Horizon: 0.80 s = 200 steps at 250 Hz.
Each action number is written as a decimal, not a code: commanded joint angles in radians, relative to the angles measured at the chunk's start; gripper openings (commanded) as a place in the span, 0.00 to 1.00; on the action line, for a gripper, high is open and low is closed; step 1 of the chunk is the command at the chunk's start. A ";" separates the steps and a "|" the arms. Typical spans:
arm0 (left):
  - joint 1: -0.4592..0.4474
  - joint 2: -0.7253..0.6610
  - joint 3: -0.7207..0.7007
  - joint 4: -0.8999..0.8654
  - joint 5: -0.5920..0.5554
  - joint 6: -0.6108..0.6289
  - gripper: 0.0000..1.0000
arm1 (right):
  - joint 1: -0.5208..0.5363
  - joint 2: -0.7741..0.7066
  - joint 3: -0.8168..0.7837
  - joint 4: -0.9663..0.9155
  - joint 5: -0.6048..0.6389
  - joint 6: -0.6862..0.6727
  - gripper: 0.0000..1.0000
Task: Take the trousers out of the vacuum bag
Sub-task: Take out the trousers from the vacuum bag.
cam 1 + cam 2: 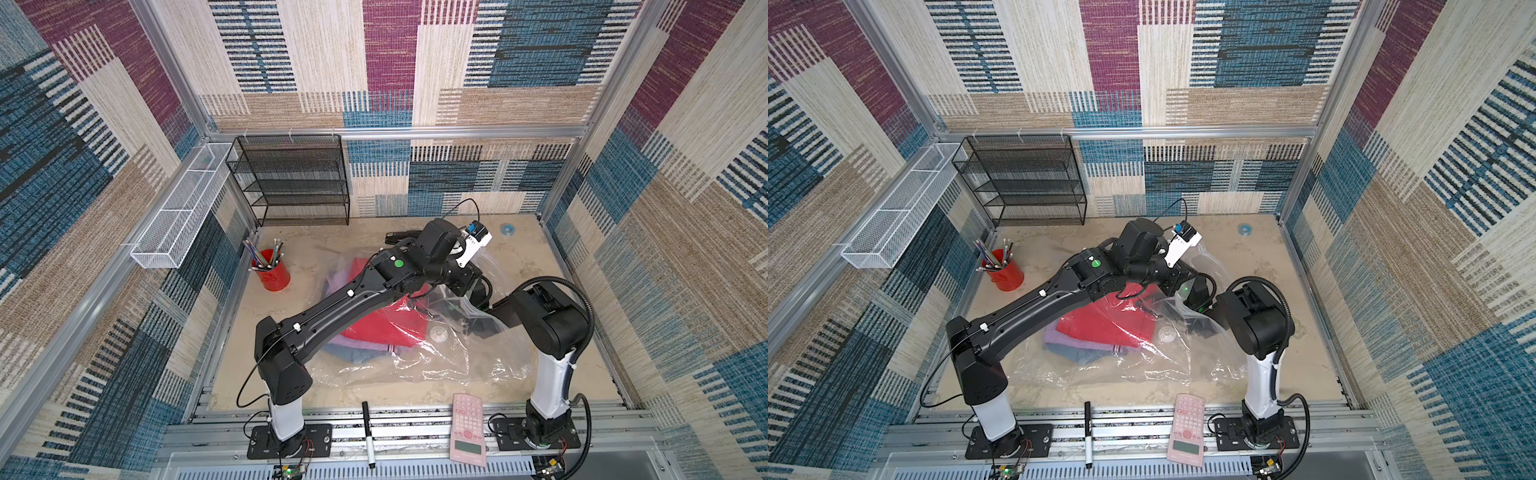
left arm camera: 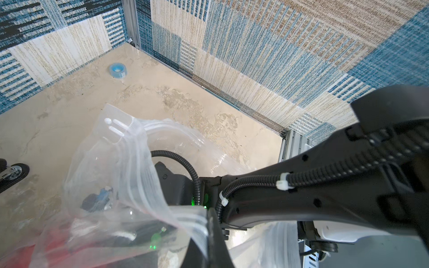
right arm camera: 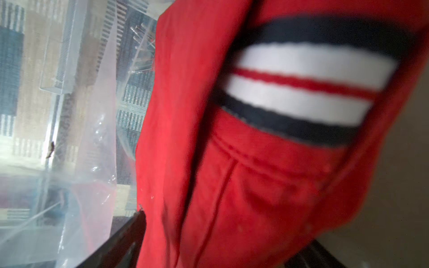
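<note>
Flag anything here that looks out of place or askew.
The pink calculator and the black marker lie off the tabletop, across the aluminium rails between the two arm bases. The calculator sits slightly askew, and both reach past the front rail. Nothing looks spilled or damaged.

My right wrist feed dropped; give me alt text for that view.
Red trousers with a navy-and-white striped band fill the blurred close-up, lying between the dark fingers. Clear vacuum bag plastic shows beside them.
</note>
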 commanded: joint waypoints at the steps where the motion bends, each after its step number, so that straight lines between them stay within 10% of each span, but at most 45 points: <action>1: -0.001 0.001 0.012 0.030 0.018 0.021 0.00 | 0.017 0.028 -0.002 0.072 -0.033 0.078 0.89; 99: -0.002 -0.003 0.005 0.031 0.012 0.020 0.00 | 0.026 0.099 -0.076 0.757 -0.066 0.444 0.76; 200: -0.003 0.002 0.011 0.031 0.014 0.019 0.00 | 0.078 0.161 0.026 0.632 -0.092 0.382 0.77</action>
